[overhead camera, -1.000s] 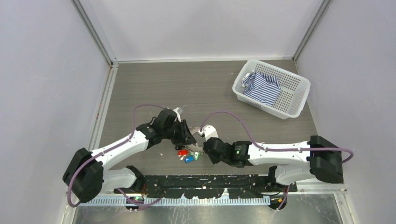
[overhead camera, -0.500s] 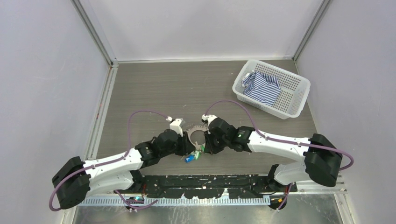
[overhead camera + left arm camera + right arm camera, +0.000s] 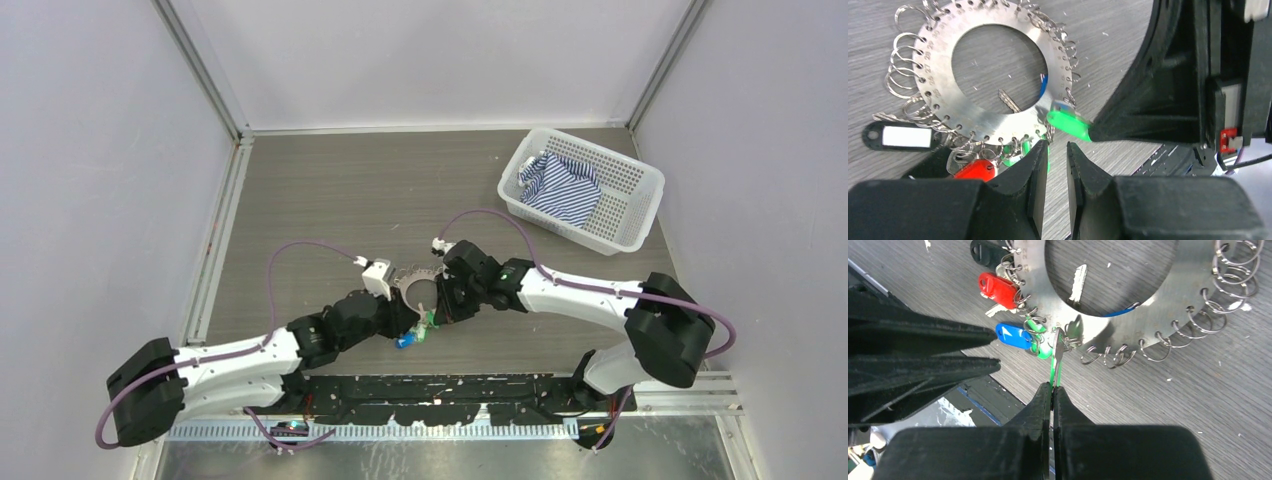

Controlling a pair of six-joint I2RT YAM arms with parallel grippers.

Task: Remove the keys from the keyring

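Note:
The keyring (image 3: pixel 933 70) is a flat metal disc with small rings round its rim, lying on the table; it also shows in the top view (image 3: pixel 412 277) and the right wrist view (image 3: pixel 1148 315). Keys with a red tag (image 3: pixel 998 290), a blue tag (image 3: pixel 1015 336) and a black tag (image 3: pixel 985 250) hang at its near edge. My right gripper (image 3: pixel 1053 390) is shut on the green-tagged key (image 3: pixel 1054 371), still hooked to the rim. My left gripper (image 3: pixel 1054 155) sits just near of the rim, its jaws a narrow gap apart with nothing between them.
A white perforated basket (image 3: pixel 640 180) holding a striped cloth (image 3: pixel 560 190) stands at the back right. Several empty split rings (image 3: pixel 898 75) fringe the disc's far side. The black base rail (image 3: pixel 440 385) runs along the near edge.
Both grippers have closed in on the keyring's near edge. The left arm swung down and forward over the red key; the right gripper moved up from the near side onto the green key.

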